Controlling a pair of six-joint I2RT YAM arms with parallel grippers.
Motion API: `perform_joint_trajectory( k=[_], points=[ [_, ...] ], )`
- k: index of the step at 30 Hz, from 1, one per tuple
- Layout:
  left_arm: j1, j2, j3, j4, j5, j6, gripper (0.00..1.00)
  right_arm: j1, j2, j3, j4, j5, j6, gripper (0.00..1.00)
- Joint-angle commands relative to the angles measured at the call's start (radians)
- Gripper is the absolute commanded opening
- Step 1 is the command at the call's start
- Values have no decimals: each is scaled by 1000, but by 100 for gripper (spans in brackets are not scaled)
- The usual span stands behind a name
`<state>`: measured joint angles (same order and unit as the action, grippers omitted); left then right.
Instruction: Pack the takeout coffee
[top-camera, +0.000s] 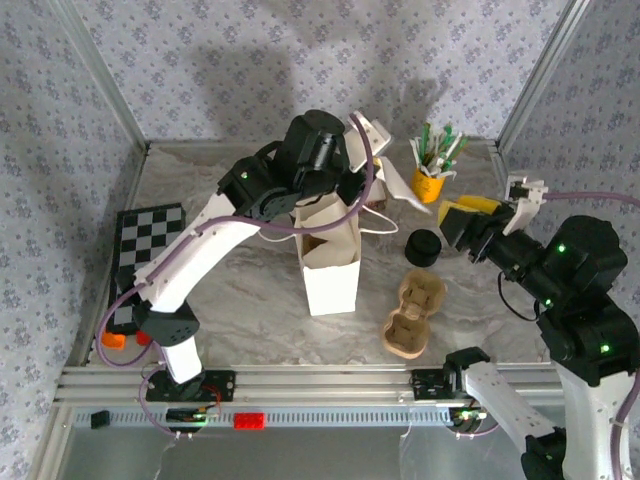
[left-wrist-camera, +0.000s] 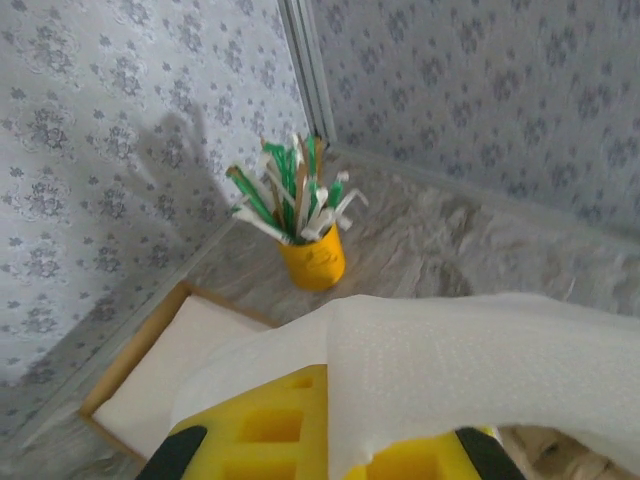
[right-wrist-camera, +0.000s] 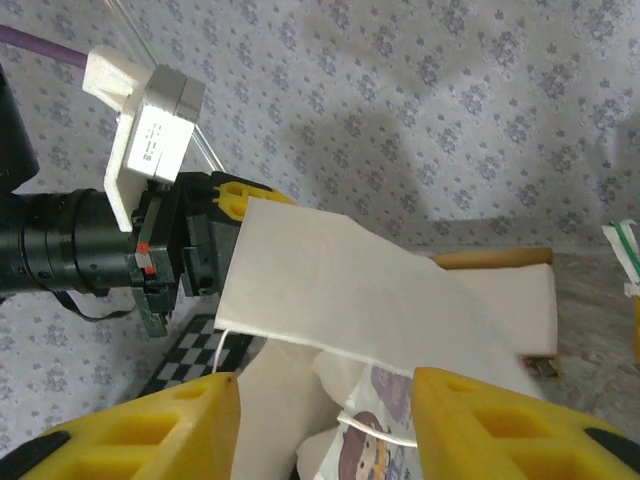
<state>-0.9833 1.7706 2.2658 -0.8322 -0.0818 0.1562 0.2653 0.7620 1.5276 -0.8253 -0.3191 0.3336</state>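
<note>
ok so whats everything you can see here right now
paper bag: one, white, standing open mid-table
sheet: one, white, pinched above the bag
lid: one, black, right of the bag
cup carrier: one, brown, in front of the lid
cup of sticks: one, yellow with green-white sticks, back right
tray: one, wood rim with white inside, near the cup of sticks
checkerboard: one, black and white, left edge
block: one, red, on the front rail
left gripper: one, yellow fingers, shut on the sheet
right gripper: one, yellow fingers, open, right of the bag
</note>
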Motion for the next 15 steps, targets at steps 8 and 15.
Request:
perform_joint_trajectory(
  k=[8,15],
  points=[
    [16,-91,74,-168,73,193,0,9,230,81,-15,-199,-304,66],
    [24,-157,19,-163,149,227,0,53,261,11,77,-279,-515,76]
  ],
)
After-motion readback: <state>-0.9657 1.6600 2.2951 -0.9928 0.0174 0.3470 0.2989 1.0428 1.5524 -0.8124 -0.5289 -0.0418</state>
